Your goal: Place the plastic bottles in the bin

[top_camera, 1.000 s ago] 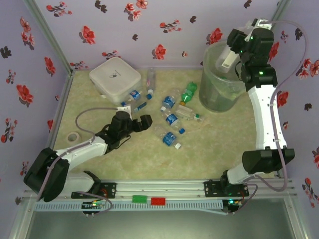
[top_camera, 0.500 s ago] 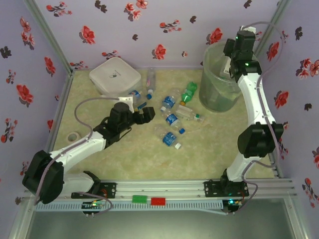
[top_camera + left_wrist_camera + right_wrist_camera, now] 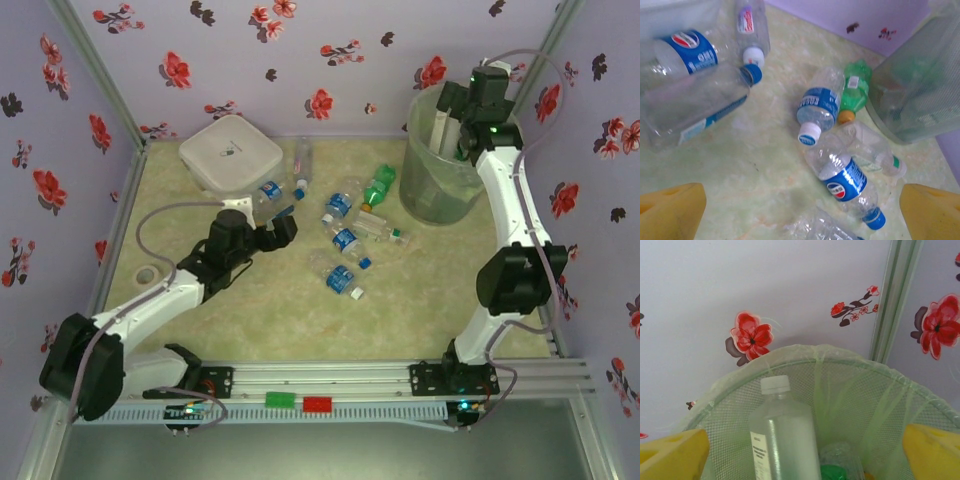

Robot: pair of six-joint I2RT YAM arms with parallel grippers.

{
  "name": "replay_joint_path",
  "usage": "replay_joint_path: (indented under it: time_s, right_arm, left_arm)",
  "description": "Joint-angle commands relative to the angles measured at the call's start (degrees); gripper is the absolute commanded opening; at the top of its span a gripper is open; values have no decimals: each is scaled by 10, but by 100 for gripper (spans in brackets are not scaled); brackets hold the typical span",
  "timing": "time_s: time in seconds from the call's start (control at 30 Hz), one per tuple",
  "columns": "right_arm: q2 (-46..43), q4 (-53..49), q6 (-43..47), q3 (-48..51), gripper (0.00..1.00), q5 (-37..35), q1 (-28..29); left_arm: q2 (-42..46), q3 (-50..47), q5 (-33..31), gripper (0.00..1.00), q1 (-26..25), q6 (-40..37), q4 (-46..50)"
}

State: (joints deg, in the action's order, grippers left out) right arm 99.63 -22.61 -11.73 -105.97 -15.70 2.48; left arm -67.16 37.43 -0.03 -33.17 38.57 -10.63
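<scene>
**A:** The right pincer hangs over the mouth of the bin. Its yellow fingers are spread wide, gripping nothing.

**B:** What sits between them?

**A:** A clear bottle with a white cap, upright inside the bin and touching neither finger. A green cap shows lower down beside it.

**B:** How tight is it around the bin?

**A:** Tight. It stands in the far right corner of the table, close to the back wall and the right wall. A corner post rises just behind the rim.

**B:** And the left pincer?

**A:** The left pincer also has its fingers apart and holds nothing. It hovers over the table on the near side of the bottles lying by the white box.

**B:** What lies ahead of it?

**A:** To the left are a large clear bottle and a blue-labelled bottle. In the middle, a white-capped bottle lies just beside a green bottle. A blue-capped bottle lies nearer.

**B:** Where is there open room?

**A:** The near half of the table, between the scattered bottles and the arm bases, is bare surface. A roll of tape lies near the left edge.
</scene>
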Motion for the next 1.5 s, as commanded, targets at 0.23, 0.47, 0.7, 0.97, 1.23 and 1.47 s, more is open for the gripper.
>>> replay_joint_path:
  time_s: [0.23, 0.47, 0.7, 0.97, 1.23, 1.47]
  right_arm:
    - [-152, 29, -45, 113, 100, 86, 0]
    - [-246, 38, -63, 239, 100, 242, 16]
    - [-290, -15, -61, 355, 100, 350, 87]
    - [-287, -42, -50, 464, 100, 319, 254]
    - [-199, -112, -3, 455, 100, 251, 385]
    - [-108, -187, 58, 407, 98, 184, 449]
  left_arm:
    - [46, -4, -22, 100, 37, -4, 22]
    - [47, -33, -16, 100, 67, 22, -3]
    - [0, 1, 69, 100, 82, 52, 10]
    - [23, -35, 70, 100, 107, 31, 60]
    - [77, -78, 42, 100, 178, 83, 28]
    - [147, -115, 50, 100, 270, 132, 40]
